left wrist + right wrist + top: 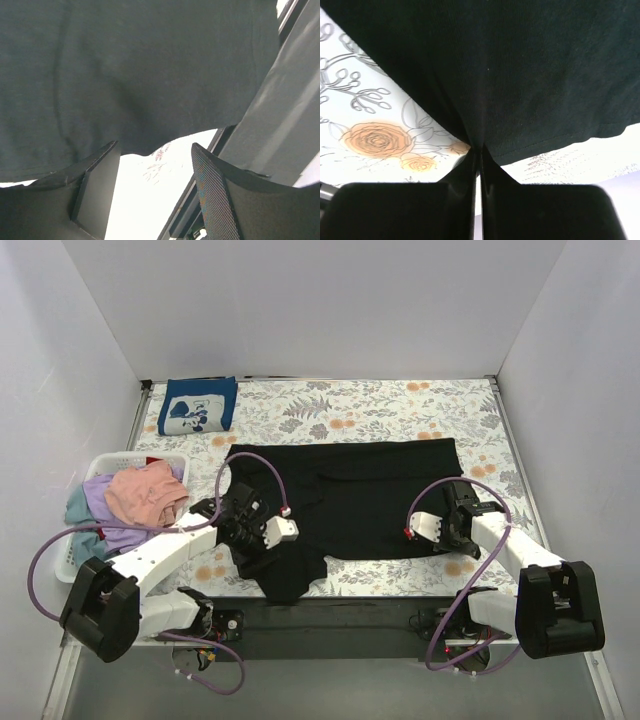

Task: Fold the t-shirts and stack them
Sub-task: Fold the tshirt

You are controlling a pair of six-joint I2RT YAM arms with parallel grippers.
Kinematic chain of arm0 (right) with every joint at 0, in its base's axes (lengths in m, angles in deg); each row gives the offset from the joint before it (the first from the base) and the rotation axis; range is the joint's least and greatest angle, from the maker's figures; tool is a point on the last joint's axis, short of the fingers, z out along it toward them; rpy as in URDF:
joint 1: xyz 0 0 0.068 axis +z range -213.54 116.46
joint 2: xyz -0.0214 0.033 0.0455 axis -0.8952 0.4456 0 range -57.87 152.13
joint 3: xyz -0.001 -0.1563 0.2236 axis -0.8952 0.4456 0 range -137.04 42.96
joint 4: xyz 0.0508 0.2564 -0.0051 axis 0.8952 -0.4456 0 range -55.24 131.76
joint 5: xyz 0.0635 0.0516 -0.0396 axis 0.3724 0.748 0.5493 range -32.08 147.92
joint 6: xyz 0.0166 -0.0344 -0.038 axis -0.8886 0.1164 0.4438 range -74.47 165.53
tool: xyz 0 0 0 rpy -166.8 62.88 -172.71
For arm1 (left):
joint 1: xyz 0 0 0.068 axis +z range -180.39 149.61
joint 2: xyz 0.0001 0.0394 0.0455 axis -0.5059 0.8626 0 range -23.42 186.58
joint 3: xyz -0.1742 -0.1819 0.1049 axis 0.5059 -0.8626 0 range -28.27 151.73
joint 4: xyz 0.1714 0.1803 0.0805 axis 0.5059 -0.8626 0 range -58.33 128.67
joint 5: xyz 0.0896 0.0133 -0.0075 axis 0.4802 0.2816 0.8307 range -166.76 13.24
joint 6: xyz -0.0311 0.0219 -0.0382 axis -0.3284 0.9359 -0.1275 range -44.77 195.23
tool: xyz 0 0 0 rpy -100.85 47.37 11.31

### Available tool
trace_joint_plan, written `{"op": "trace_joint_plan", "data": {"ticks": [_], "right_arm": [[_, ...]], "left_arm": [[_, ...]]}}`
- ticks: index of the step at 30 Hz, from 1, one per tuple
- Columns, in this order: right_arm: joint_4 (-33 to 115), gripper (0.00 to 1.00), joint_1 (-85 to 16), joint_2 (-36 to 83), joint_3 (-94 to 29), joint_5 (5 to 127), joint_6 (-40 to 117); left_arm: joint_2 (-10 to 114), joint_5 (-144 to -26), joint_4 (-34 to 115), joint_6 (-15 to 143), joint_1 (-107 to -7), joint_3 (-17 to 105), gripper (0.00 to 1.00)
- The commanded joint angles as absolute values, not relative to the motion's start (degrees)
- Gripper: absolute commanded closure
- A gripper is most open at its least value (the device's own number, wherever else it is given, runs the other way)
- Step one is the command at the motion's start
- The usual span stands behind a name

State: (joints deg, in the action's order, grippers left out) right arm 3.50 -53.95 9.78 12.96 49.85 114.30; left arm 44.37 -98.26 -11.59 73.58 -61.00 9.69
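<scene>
A plain black t-shirt (350, 495) lies spread flat on the floral table cover (400, 405), with one sleeve hanging toward the near edge. My left gripper (262, 558) is open at the shirt's near left part. In the left wrist view (154, 150) its fingers straddle the cloth's edge (150, 65) without holding it. My right gripper (447, 540) is shut on the shirt's near right hem, and the right wrist view (479, 150) shows the black cloth (520, 65) pinched. A folded navy tee with a white graphic (197, 406) lies at the back left.
A white basket (70, 565) at the left edge holds pink (148, 492), lavender (100, 502) and teal (78, 510) tees. A black rail (330, 615) runs along the table's near edge. White walls enclose the table.
</scene>
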Motion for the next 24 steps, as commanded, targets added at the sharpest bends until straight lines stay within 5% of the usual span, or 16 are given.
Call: {"op": "trace_joint_plan", "data": {"ticks": [1, 16, 21, 23, 24], "right_arm": [[7.0, 0.99, -54.3, 11.2, 15.8, 53.3, 114.4], [5.1, 0.99, -54.3, 12.7, 12.5, 53.9, 113.2], [3.2, 0.99, -54.3, 12.0, 11.3, 54.0, 113.7], [1.9, 0.99, -54.3, 11.0, 11.3, 53.8, 114.2], [1.2, 0.99, -54.3, 10.2, 11.2, 53.8, 114.5]], "left_arm": [[43.0, -92.1, -8.2, 72.2, -64.8, 8.0, 0.43], [49.5, -83.3, -1.3, 65.9, -77.9, 3.7, 0.53], [49.7, -78.6, -1.1, 62.7, -79.0, 2.8, 0.73], [49.1, -77.9, -1.8, 62.7, -79.1, 3.0, 0.95], [48.7, -78.6, -3.6, 63.1, -79.0, 4.0, 0.98]]}}
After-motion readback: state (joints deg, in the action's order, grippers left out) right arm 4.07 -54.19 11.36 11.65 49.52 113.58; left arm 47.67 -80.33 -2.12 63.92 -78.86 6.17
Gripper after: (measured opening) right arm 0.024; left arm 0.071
